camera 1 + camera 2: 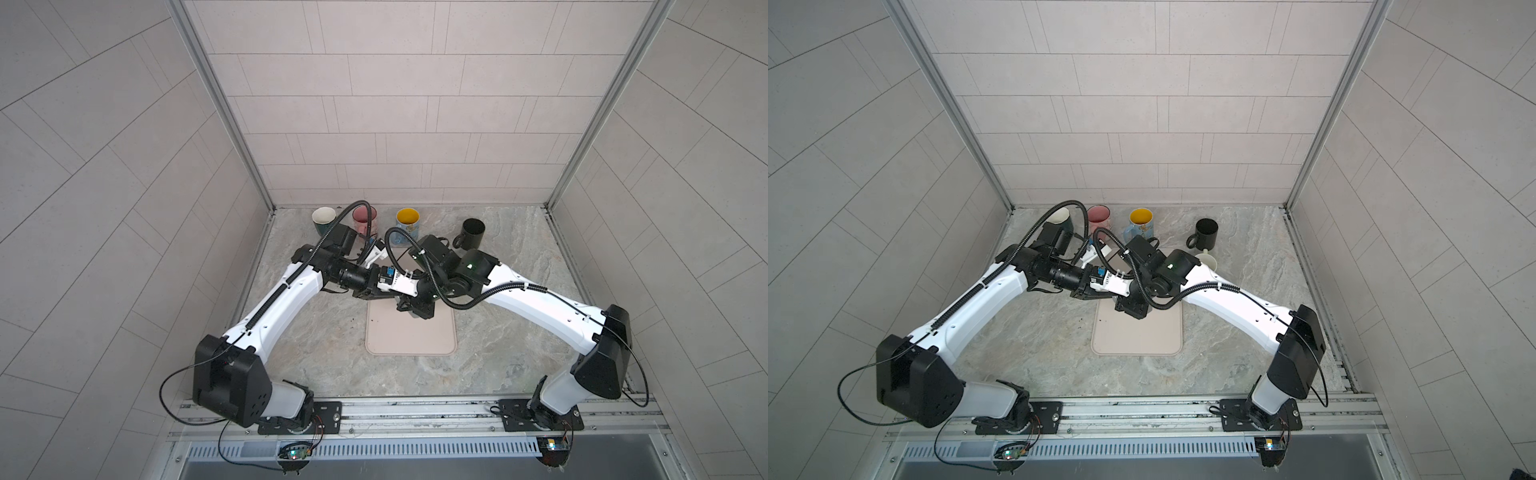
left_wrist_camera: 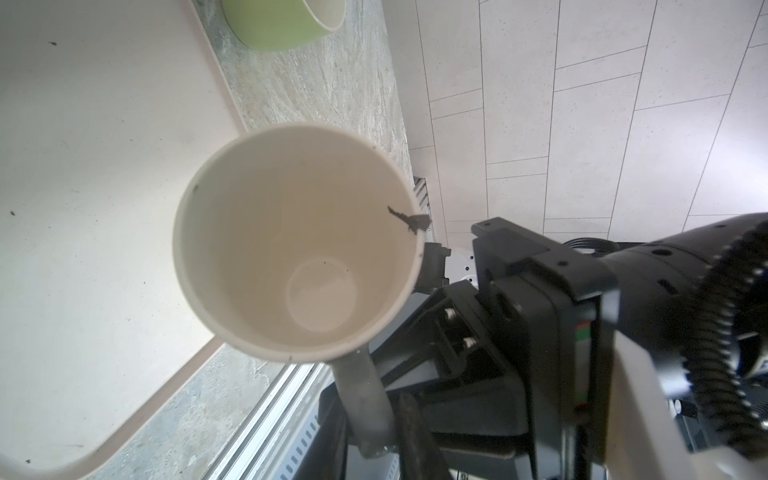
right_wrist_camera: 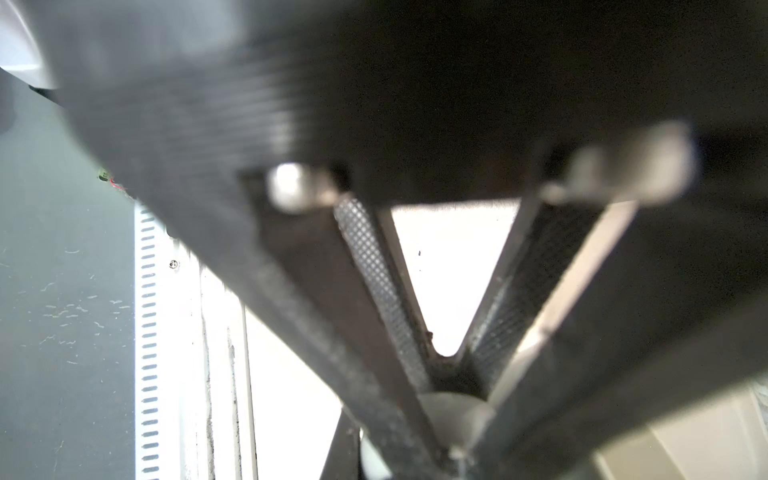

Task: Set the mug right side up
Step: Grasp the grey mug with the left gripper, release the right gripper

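Right gripper (image 3: 452, 374) is clamped tight, seemingly on the rim of the cream mug (image 2: 291, 249). Left gripper (image 2: 374, 386) has its fingers at the handle, but we can't tell whether it grips. Mug's aloft over the mat (image 1: 411, 336), empty mouth facing our left wrist camera.

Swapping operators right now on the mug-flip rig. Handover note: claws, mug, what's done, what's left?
Right claw: shut, apparently pinching the cream mug.
Left claw: right at the mug; whether it grips is unclear.
Mug: in the air over the mat, between both claws, mouth facing the left wrist camera, so seemingly tipped on its side. It is hidden under the arms in both top views.
Done: mug picked up.
Left: finish the turn, set it mouth-up on the mat, release.
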`<state>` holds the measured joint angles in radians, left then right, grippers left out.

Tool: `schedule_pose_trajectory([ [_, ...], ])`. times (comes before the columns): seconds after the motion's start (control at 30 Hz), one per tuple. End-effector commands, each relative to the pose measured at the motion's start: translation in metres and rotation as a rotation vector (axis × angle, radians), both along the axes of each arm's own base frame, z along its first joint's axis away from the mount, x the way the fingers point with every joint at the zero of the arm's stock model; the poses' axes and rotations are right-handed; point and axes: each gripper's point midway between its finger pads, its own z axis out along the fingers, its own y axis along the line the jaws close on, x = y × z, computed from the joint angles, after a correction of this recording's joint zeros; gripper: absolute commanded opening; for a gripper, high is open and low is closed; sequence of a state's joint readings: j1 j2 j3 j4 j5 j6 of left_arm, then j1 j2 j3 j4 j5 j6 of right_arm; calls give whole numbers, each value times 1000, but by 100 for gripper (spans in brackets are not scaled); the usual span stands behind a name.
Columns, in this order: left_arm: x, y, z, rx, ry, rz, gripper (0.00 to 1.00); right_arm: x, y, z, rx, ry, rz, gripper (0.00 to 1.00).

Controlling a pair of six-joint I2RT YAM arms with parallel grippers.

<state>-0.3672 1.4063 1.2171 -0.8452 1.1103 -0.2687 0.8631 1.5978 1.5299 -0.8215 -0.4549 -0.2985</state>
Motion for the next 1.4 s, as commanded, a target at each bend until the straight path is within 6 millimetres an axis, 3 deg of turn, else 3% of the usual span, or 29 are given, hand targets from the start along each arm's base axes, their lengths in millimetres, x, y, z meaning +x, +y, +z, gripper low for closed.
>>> schedule_pose_trajectory([
  [0.0,-13,-2,-32,94,53,-41,18,10,42,72,233,-207,92,0],
  [0.17,-16,-1,-38,112,68,-50,0,13,42,69,220,-213,87,0],
  [0.8,0,1,-46,178,28,-5,0,39,40,38,207,-226,-40,0],
  [1.13,8,-1,-40,160,8,27,0,47,36,36,226,-230,-83,15],
  [1.37,11,-2,-41,158,7,44,0,51,37,32,249,-220,-102,19],
])
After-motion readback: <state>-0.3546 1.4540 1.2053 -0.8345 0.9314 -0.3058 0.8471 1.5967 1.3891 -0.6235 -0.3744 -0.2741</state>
